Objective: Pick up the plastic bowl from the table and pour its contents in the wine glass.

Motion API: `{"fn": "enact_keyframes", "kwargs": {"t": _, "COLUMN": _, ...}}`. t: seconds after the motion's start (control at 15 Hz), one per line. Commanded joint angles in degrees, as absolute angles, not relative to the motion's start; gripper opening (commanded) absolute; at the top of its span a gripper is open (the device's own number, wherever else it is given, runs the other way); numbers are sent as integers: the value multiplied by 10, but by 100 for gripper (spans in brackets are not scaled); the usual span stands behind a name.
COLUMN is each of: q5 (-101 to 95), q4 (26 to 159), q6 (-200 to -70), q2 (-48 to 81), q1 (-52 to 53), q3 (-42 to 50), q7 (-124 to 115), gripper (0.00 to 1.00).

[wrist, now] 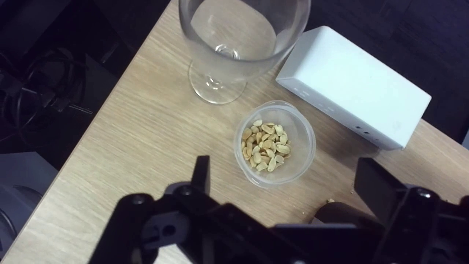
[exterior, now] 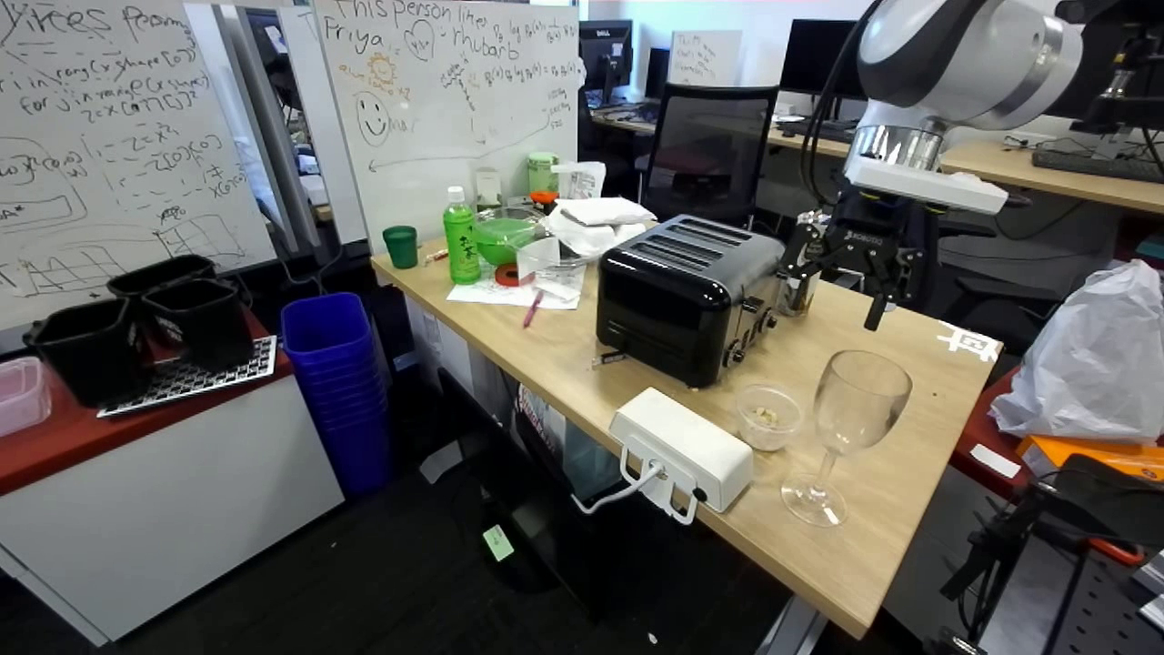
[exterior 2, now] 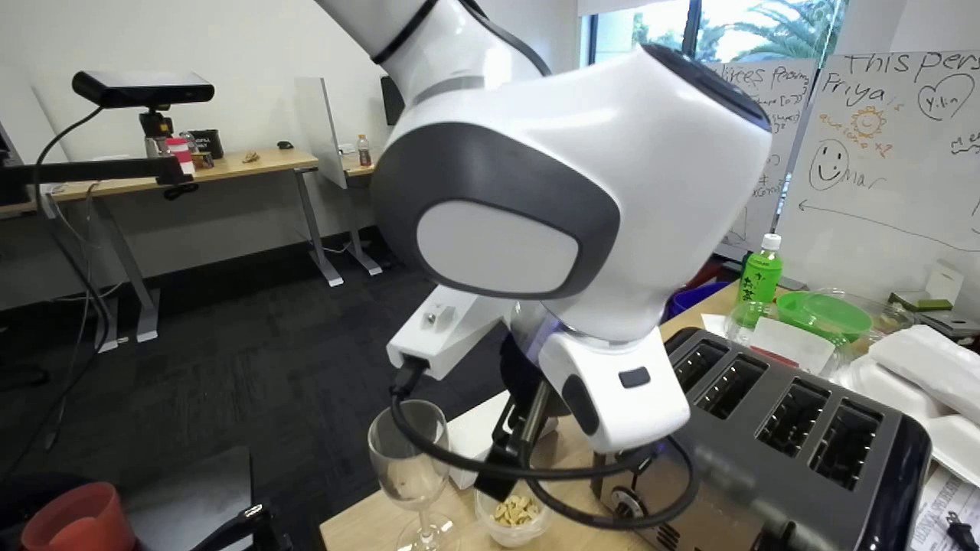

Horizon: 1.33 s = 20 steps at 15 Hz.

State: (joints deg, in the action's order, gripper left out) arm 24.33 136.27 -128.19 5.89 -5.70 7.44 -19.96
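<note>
Arm bent over table | pincer pointing downward | jaws wide apart

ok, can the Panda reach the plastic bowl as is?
Probably yes: the gripper is open, and in the wrist view nothing covers the plastic bowl. The wine glass and white box stand close but apart.

The gripper, jaws well apart, hangs above the table with free room down to the bowl. The glass stands just beside it, rising higher; on another side the white box leaves a narrow gap. The toaster stands near, a tall barrier on a third. In the wrist view, broad bare space lies left of the bowl.
</note>
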Motion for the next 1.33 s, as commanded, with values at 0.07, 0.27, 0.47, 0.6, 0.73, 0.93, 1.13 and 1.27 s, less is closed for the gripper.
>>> {"fn": "enact_keyframes", "kwargs": {"t": 0.07, "q5": 266, "q4": 1318, "q6": -1267, "q2": 125, "q1": -76, "q3": 76, "q7": -160, "gripper": 100}}
{"fn": "enact_keyframes", "kwargs": {"t": 0.27, "q5": 291, "q4": 1289, "q6": -1252, "q2": 159, "q1": -91, "q3": 70, "q7": -115, "gripper": 100}}
{"fn": "enact_keyframes", "kwargs": {"t": 0.47, "q5": 270, "q4": 1309, "q6": -1279, "q2": 149, "q1": -79, "q3": 75, "q7": -145, "gripper": 100}}
{"fn": "enact_keyframes", "kwargs": {"t": 0.6, "q5": 270, "q4": 1309, "q6": -1279, "q2": 147, "q1": -78, "q3": 75, "q7": -146, "gripper": 100}}
{"fn": "enact_keyframes", "kwargs": {"t": 0.73, "q5": 270, "q4": 1309, "q6": -1279, "q2": 147, "q1": -78, "q3": 75, "q7": -146, "gripper": 100}}
{"fn": "enact_keyframes", "kwargs": {"t": 0.93, "q5": 270, "q4": 1309, "q6": -1279, "q2": 147, "q1": -78, "q3": 75, "q7": -146, "gripper": 100}}
{"fn": "enact_keyframes", "kwargs": {"t": 1.13, "q5": 266, "q4": 1315, "q6": -1286, "q2": 151, "q1": -80, "q3": 71, "q7": -108, "gripper": 100}}
{"fn": "enact_keyframes", "kwargs": {"t": 1.27, "q5": 269, "q4": 1315, "q6": -1283, "q2": 161, "q1": -84, "q3": 66, "q7": -67, "gripper": 100}}
